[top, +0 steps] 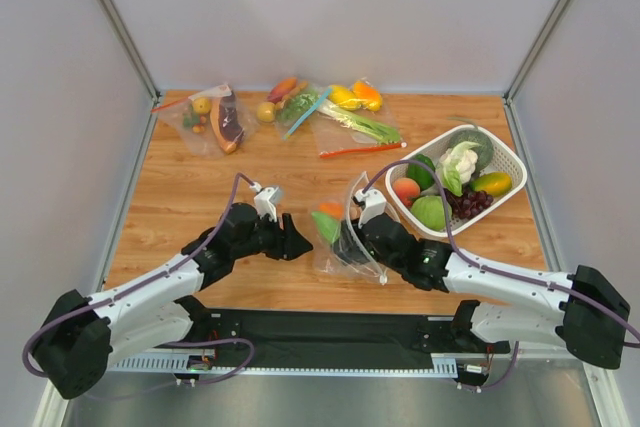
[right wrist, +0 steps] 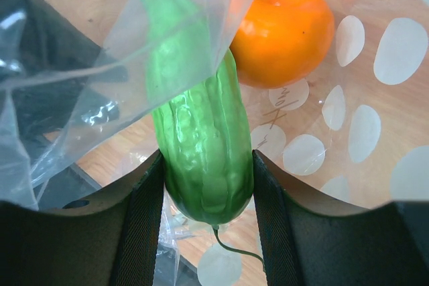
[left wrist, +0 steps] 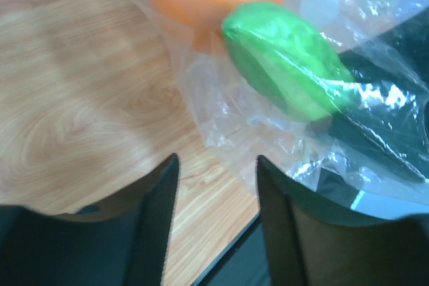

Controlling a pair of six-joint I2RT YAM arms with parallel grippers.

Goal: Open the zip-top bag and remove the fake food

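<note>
The dotted bag (top: 328,259) lies on the counter (top: 200,182) between the two arms. It looks thin, limp and slippery, so the stiffer zip edge is probably the best place to pinch it. The right claw (right wrist: 208,185) is clenched on the glossy green piece (right wrist: 201,132), which seems hard and light, beside the orange (right wrist: 285,28). The left claw (left wrist: 218,192) stands released and empty, just beside the bag. The right wrist view shows that grip; the view from above shows it too.

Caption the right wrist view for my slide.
Right jaws grip the green cucumber beside an orange in the dotted clear bag.
</note>
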